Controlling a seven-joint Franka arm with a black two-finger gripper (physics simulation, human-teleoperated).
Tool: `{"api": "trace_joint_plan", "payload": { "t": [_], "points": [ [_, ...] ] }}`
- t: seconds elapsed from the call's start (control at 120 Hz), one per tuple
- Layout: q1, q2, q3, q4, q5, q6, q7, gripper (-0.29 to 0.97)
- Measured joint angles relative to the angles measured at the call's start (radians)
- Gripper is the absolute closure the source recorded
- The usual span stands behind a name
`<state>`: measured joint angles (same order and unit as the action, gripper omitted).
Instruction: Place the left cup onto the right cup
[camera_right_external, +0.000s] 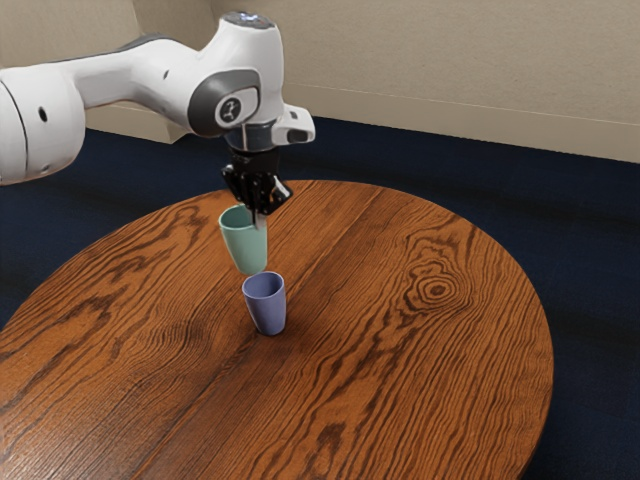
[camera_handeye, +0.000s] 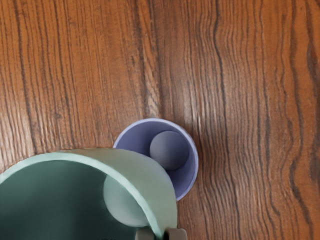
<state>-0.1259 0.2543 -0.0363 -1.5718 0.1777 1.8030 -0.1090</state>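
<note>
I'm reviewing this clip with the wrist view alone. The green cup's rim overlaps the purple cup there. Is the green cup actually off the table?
Observer: Yes. In the exterior view the green cup hangs in the air, clear of the table.
Operator: What holds it up?
Observer: The claw is shut on its rim, on the side toward the exterior view's right.
Operator: Does it hang straight?
Observer: No, it tilts. Its base points down toward the purple cup, which stands upright on the table just beneath. I cannot tell whether the two touch.
</note>
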Motion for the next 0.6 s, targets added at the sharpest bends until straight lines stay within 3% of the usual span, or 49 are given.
{"api": "trace_joint_plan", "payload": {
  "t": [0.6],
  "points": [
    [-0.004,0.103,0.010,0.071,-0.002,-0.011,-0.021,0.79]
  ]
}}
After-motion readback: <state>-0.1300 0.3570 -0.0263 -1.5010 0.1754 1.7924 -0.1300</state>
